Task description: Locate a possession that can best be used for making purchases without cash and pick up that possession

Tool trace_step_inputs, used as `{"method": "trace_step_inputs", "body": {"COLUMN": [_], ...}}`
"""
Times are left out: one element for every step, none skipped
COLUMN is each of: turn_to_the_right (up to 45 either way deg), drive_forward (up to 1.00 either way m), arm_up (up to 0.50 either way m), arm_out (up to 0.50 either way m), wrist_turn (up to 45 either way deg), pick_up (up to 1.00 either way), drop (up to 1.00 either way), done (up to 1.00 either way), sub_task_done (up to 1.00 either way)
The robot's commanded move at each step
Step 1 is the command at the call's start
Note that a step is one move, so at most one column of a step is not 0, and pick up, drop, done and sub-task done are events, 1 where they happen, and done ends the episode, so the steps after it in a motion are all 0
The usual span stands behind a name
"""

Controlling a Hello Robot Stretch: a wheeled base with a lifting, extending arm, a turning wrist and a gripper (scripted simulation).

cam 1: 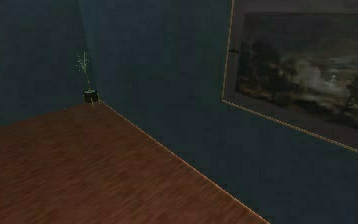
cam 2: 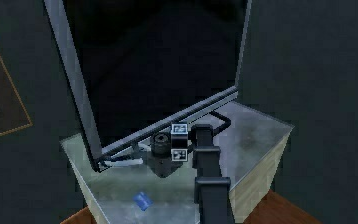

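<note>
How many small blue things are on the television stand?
1: a small blue thing near the stand's nearer edge, left of the arm. The arm or television may hide others.

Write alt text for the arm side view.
The robot's dark arm extends over a pale stand, its gripper near the foot of a large dark screen; whether it holds anything cannot be told. A small blue thing lies on the stand, left of the arm.
</note>
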Motion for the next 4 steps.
{"method": "trace_step_inputs", "body": {"turn_to_the_right": [0.0, 0.0, 0.0, 0.0], "drive_forward": [0.0, 0.0, 0.0, 0.0], "arm_up": [0.0, -0.3, 0.0, 0.1], "arm_out": [0.0, 0.0, 0.0, 0.0], "wrist_turn": [9.0, 0.0, 0.0, 0.0], "pick_up": [0.0, 0.0, 1.0, 0.0], "drop": [0.0, 0.0, 0.0, 0.0], "done": [0.0, 0.0, 0.0, 0.0], "sub_task_done": [0.0, 0.0, 0.0, 0.0]}}
